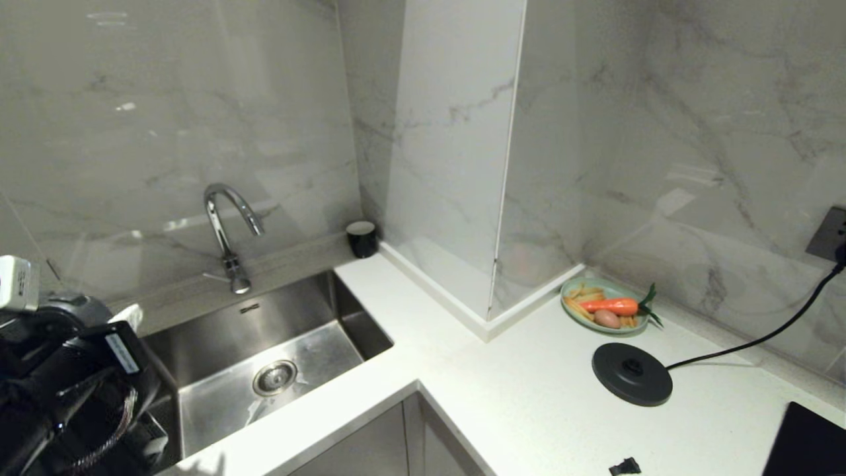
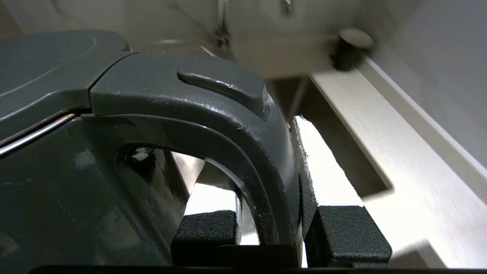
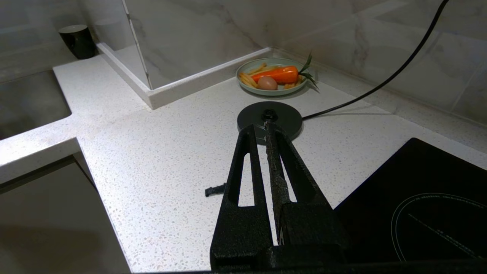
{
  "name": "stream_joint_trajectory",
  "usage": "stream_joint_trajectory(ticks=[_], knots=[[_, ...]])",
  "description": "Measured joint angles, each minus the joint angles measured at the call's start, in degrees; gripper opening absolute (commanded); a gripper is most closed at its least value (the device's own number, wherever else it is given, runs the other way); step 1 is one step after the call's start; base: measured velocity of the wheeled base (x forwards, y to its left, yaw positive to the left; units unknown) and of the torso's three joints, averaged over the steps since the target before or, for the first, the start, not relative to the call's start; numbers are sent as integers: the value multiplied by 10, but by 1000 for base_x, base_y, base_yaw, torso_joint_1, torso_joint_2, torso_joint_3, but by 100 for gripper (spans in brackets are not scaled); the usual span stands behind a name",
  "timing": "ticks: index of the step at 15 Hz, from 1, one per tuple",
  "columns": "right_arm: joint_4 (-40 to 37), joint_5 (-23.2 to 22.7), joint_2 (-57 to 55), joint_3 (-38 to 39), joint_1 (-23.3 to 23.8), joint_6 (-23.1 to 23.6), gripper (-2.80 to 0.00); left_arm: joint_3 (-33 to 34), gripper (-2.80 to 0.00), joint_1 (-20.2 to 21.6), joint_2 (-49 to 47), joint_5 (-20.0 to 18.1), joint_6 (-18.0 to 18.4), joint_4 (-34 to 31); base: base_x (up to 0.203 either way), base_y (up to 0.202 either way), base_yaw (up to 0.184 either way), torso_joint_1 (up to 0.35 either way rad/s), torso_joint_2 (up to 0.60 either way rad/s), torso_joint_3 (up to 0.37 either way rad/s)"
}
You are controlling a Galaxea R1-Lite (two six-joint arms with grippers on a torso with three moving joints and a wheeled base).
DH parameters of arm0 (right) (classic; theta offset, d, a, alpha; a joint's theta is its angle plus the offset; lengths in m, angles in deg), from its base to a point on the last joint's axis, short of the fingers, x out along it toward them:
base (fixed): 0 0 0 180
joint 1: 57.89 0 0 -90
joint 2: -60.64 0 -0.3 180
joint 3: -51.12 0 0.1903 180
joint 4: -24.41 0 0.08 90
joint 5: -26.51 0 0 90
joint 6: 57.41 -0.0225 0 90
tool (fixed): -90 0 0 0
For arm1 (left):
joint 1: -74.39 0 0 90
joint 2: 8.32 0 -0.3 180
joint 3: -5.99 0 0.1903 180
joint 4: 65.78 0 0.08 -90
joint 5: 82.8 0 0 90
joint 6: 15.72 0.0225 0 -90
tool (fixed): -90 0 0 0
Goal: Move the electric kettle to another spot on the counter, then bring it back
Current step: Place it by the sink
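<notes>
The electric kettle [image 2: 57, 182] fills the left wrist view, glossy black with a flat lid [image 2: 38, 68] and a loop handle [image 2: 236, 129]. My left gripper [image 2: 274, 198] is shut on that handle, one finger inside the loop and the other pad [image 2: 306, 167] outside it. The white speckled counter [image 2: 399, 160] passes beside the kettle. In the head view only my left arm [image 1: 66, 383] shows, at the lower left by the sink; I cannot make out the kettle there. My right gripper [image 3: 262, 127] is shut and empty, held above the counter [image 3: 152, 152].
A steel sink [image 1: 344, 311] with a tap [image 1: 228, 225] is at the left and a black cup [image 1: 362, 238] stands in the corner. The corded base disc [image 1: 631, 373] lies bare near a plate [image 1: 568, 301] of food. A black hob [image 1: 806, 443] and a small black piece [image 1: 624, 467] lie nearer me.
</notes>
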Motion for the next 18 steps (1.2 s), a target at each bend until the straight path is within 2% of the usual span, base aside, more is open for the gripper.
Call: stream_joint_trajectory(ticks=[4,7,10,12,18], knots=[[0,0,0,0,0,0,-280,-57,-280,92,-126,-21,11,79,0,0,0,0,0,0],[0,0,0,0,0,0,-280,-71,-280,133,-226,-32,12,158,0,0,0,0,0,0],[0,0,0,0,0,0,-280,-80,-280,173,-327,-46,17,268,0,0,0,0,0,0],[0,0,0,0,0,0,-280,-97,-280,200,-373,-50,19,314,0,0,0,0,0,0],[0,0,0,0,0,0,-280,-134,-280,250,-443,-51,37,319,0,0,0,0,0,0]])
